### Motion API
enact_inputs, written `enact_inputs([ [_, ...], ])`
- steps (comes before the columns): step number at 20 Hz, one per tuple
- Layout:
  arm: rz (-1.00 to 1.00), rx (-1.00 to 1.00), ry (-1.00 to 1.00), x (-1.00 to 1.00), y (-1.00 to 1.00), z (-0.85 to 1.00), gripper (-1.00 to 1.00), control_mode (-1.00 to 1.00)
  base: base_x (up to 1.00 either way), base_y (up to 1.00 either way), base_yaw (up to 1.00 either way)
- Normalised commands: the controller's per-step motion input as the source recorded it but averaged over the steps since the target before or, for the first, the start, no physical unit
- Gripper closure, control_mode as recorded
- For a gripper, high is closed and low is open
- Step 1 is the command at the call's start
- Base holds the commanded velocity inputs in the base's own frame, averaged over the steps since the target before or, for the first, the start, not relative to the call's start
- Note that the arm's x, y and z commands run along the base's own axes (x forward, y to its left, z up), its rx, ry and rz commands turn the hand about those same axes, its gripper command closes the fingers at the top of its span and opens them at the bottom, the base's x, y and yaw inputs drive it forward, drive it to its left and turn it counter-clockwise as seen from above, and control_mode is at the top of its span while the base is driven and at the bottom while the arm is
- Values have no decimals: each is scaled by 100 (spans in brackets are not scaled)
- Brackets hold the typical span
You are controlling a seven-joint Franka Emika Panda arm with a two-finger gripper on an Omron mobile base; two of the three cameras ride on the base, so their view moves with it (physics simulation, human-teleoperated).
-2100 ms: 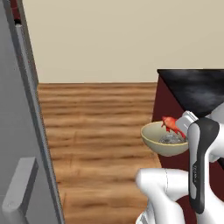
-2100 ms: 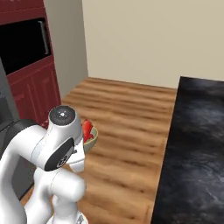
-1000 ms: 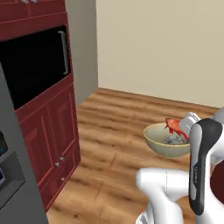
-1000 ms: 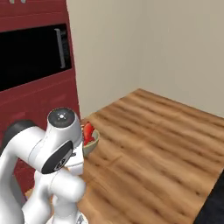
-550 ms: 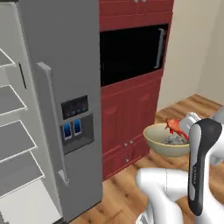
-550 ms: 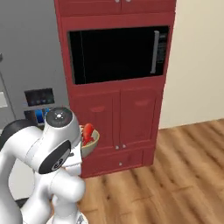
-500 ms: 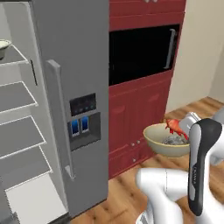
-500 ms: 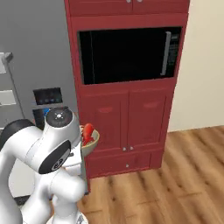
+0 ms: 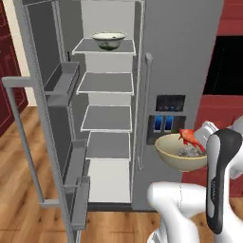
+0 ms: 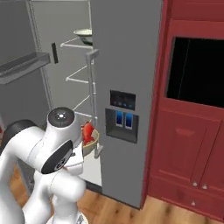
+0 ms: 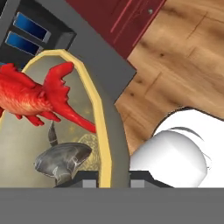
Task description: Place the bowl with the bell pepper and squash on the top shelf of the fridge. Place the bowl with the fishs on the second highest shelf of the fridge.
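Fridge (image 9: 185, 61) stood with its left door (image 9: 45, 133) swung open, pale grey shelves exposed. Off-white green-trimmed bowl (image 9: 108, 40) sat on the top shelf (image 9: 85, 47), also visible at the upper edge of the opening in the right base view (image 10: 83, 35); contents too small to tell. Second shelf (image 9: 105, 83) down was bare. Cream-tan bowl (image 9: 178, 153) was held in the air in front of the closed right door, just below the blue dispenser panel (image 9: 163, 123), well apart from the shelves. Red-orange fish (image 9: 191, 137) lay over the rim side, grey fish (image 9: 187, 151) in the bottom; hand view showed both, red fish (image 11: 37, 98) above grey fish (image 11: 61, 159). Claw (image 11: 109, 183) was clamped on the bowl's rim (image 11: 101, 131), one tip on each side of it. Red cabinet with dark oven (image 10: 197, 70) stood right of the fridge.
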Motion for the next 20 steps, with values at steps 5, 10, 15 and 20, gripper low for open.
enact_inputs([
  [5,0,0,0,0,0,0,100,100,77,78,34],
  [10,0,0,0,0,0,0,100,100,84,17,3],
  [15,0,0,0,0,0,0,100,100,61,-35,-15],
  [20,0,0,0,0,0,0,100,100,55,-1,-30],
])
